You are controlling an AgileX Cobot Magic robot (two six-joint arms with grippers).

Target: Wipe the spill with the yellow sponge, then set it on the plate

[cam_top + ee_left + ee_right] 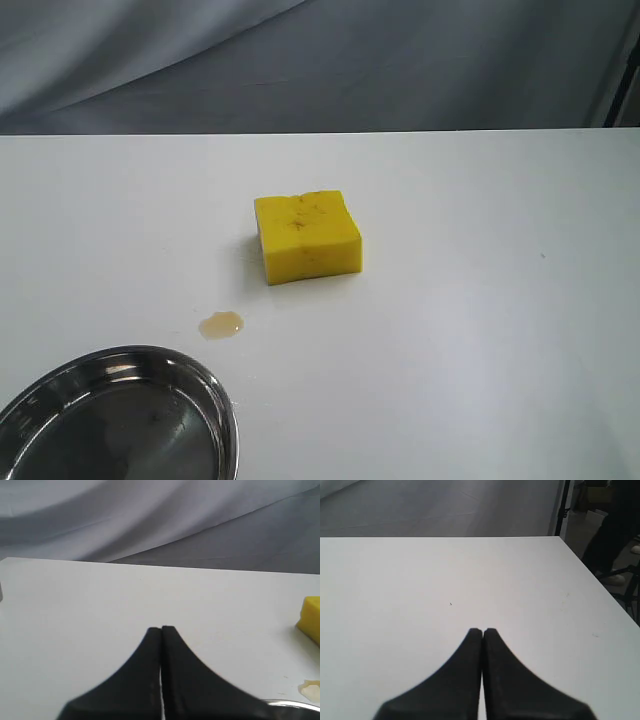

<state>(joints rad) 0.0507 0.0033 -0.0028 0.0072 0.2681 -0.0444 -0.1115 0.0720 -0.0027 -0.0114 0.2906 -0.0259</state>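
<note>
The yellow sponge (306, 236) lies flat on the white table (480, 330) near its middle, brown specks on its top face. A small amber spill (221, 324) sits a little nearer and to the left of it. The shiny steel plate (222, 400) fills the near left corner. Neither arm shows in the exterior view. My left gripper (161, 628) is shut with nothing in it, over bare table; the sponge's edge (311, 618), the spill (311, 688) and a sliver of plate rim (292, 704) show off to one side. My right gripper (482, 630) is shut and empty, over bare table.
A grey cloth backdrop (320, 60) hangs behind the table's far edge. In the right wrist view the table's side edge (600, 585) drops off, with a stand pole (559, 507) and someone's shoes (615, 577) beyond it.
</note>
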